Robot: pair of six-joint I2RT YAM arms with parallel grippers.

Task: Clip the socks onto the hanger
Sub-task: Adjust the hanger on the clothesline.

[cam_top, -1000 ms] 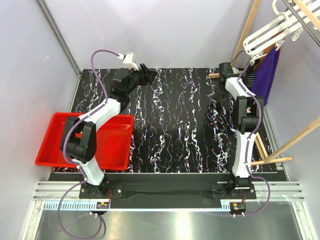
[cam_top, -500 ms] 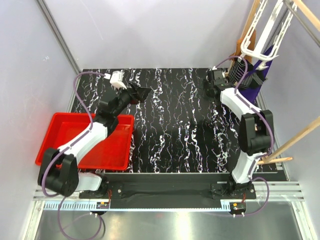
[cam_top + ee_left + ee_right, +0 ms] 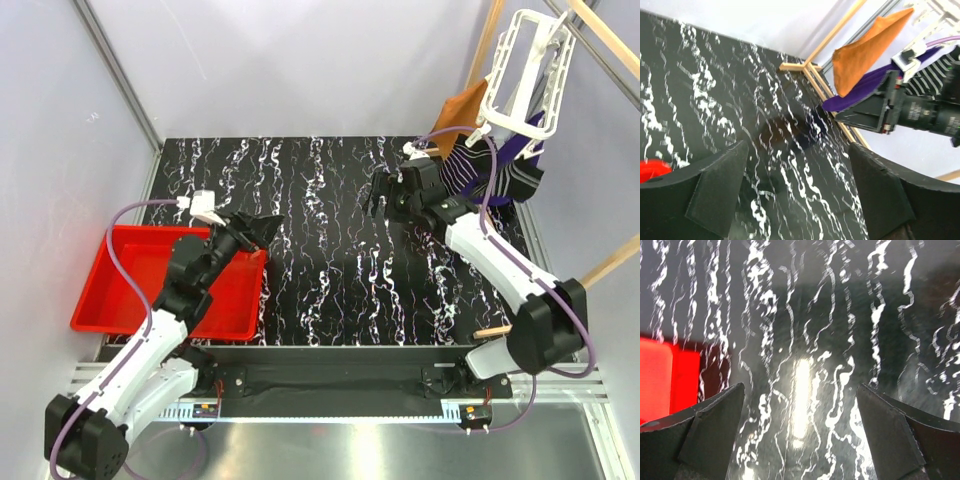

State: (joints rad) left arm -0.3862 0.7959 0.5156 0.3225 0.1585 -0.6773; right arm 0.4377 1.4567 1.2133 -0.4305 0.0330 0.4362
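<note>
The white hanger [image 3: 522, 72] hangs tilted at the far right, above the table. Two black striped socks [image 3: 480, 165] hang from its lower edge, next to an orange cloth [image 3: 462, 105] and a purple cloth [image 3: 524, 150]. My right gripper [image 3: 385, 200] is open and empty, to the left of the socks and apart from them; its wrist view [image 3: 800, 390] shows only table under it. My left gripper [image 3: 258, 228] is open and empty by the red tray's far corner. Its wrist view [image 3: 797, 150] looks across at a striped sock [image 3: 932, 82] and the hanger [image 3: 930, 10].
A red tray [image 3: 120, 290] sits at the near left and shows in the right wrist view [image 3: 665, 375]. Wooden rack beams [image 3: 600, 270] stand along the right edge and its base [image 3: 805, 67] lies on the table. The black marbled table [image 3: 330, 260] lies between the arms.
Both arms have drawn back toward the near edge. My left gripper moved from the far back to the tray's corner. My right gripper moved left, away from the hanger, which has swung and tilted.
</note>
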